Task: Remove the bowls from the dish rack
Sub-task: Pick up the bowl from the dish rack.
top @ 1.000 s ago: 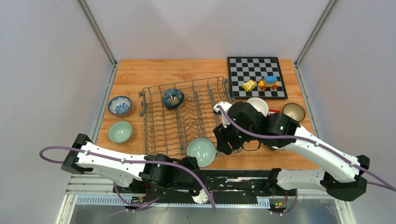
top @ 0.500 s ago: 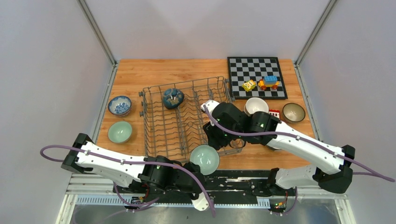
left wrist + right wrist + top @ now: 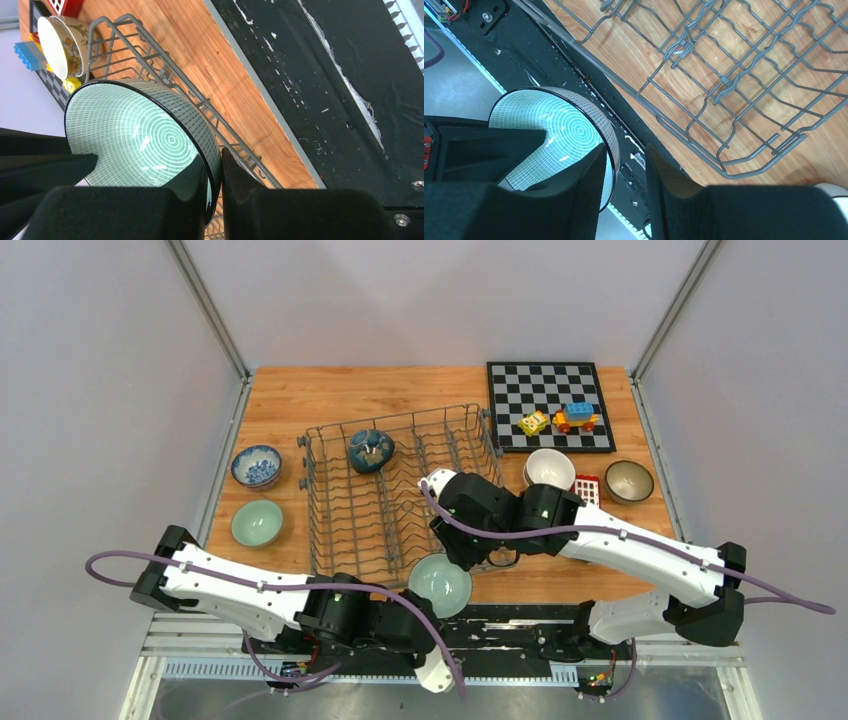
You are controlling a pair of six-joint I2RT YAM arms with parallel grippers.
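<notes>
1. Pinches the wall of a green ringed bowl (image 3: pixel 135 140) in the left claw (image 3: pixel 214 165), one finger inside, one outside.
2. Holds it tilted just past the rack's (image 3: pixel 312 510) near edge, over the front of the table (image 3: pixel 300 390).
3. Hangs the right claw (image 3: pixel 626 150) at that bowl, fingers spread, rim in the gap.
4. Shows a dark teal bowl (image 3: pixel 370 450) inside the rack.
5. Shows a blue-and-white bowl (image 3: pixel 256 465) and a pale green bowl (image 3: pixel 257 522) left of the rack, and a white bowl (image 3: pixel 550 468) and a brown bowl (image 3: pixel 629 480) to its right.
</notes>
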